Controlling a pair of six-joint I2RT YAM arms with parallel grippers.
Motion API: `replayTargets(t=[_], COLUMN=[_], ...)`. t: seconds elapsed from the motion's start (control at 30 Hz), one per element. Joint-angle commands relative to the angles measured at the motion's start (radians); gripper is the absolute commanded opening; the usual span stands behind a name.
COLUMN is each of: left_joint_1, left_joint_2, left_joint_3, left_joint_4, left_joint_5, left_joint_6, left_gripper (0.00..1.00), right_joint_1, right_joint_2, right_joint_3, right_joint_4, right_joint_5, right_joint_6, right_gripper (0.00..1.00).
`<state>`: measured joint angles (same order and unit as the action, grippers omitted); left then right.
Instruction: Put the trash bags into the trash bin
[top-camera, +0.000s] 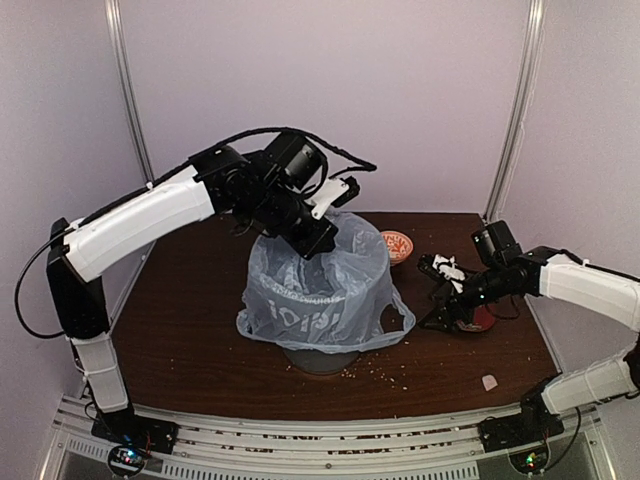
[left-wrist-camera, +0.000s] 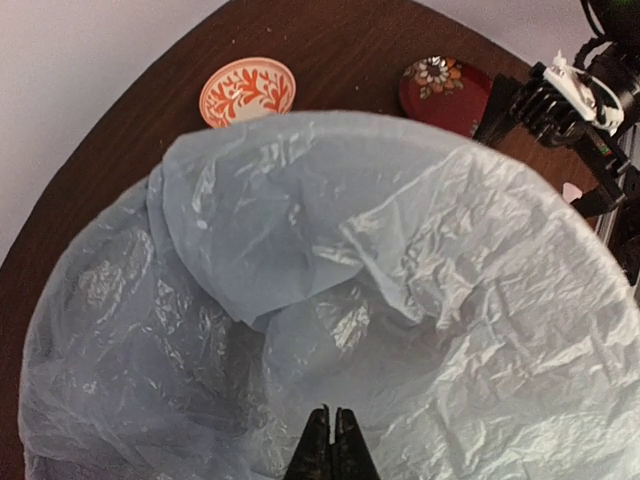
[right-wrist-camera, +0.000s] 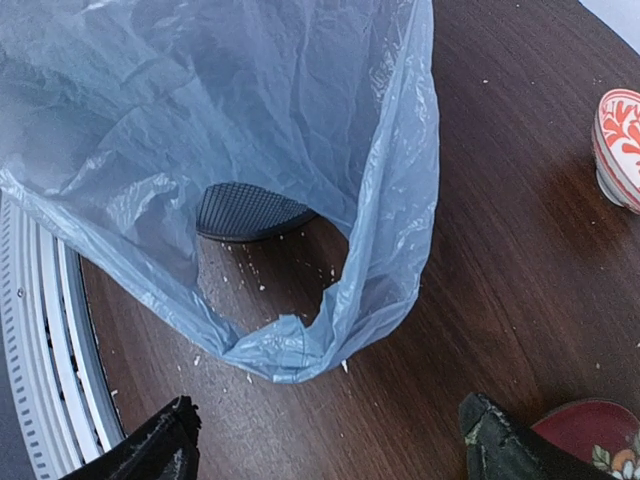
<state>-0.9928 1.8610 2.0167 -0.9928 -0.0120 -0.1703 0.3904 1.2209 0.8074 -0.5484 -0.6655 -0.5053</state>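
The pale blue-grey trash bag (top-camera: 318, 290) is draped over the grey wire-mesh bin, covering its rim and sides; only the bin's base (top-camera: 320, 360) shows. In the left wrist view the bag (left-wrist-camera: 400, 300) lines the bin's mouth in wrinkled folds. My left gripper (top-camera: 318, 238) hovers over the mouth, its jaws shut (left-wrist-camera: 333, 414) with nothing seen between them. My right gripper (top-camera: 432, 293) is open, low over the table right of the bin. In its view (right-wrist-camera: 330, 428) a bag handle loop (right-wrist-camera: 300, 345) hangs just ahead, with the bin's mesh (right-wrist-camera: 245, 210) behind.
A small red-patterned bowl (top-camera: 397, 245) stands behind and right of the bin. A flat red dish (top-camera: 482, 320) lies under the right gripper's wrist. Crumbs (top-camera: 385, 372) and a small pink scrap (top-camera: 489, 382) lie on the brown table (top-camera: 190, 330).
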Motion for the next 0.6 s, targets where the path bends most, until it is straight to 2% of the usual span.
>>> replayTargets(t=[0.0,0.1,0.27,0.37,0.47,0.57], left_joint_1=[0.016,0.016,0.016,0.016,0.016,0.015], left_joint_2=[0.036,0.065,0.137,0.172,0.197,0.207], left_joint_3=[0.03,0.01,-0.006,-0.025,-0.059,-0.103], left_joint_4=[-0.086,-0.089,-0.085,-0.072,-0.057,-0.038], left_joint_5=[0.034,0.047,0.087,0.097,0.102,0.121], left_joint_6=[-0.004,0.019,0.054,0.07,0.083,0.093], left_gripper=[0.0,0.0,0.0,0.0,0.0,0.0], right_joint_1=[-0.002,0.025,0.091,0.096,0.096,0.096], right_joint_2=[0.05,0.08,0.13,0.169,0.214,0.285], right_joint_3=[-0.051,-0.067,-0.04,-0.037,-0.025,-0.002], right_joint_4=[0.214,0.301,0.353,0.362,0.343,0.305], right_joint_5=[-0.128,-0.14,0.007,0.059,0.091,0.053], right_joint_6=[0.126,0.196,0.263,0.28,0.27,0.246], right_gripper=[0.9,0.89,0.86,0.79,0.66,0.43])
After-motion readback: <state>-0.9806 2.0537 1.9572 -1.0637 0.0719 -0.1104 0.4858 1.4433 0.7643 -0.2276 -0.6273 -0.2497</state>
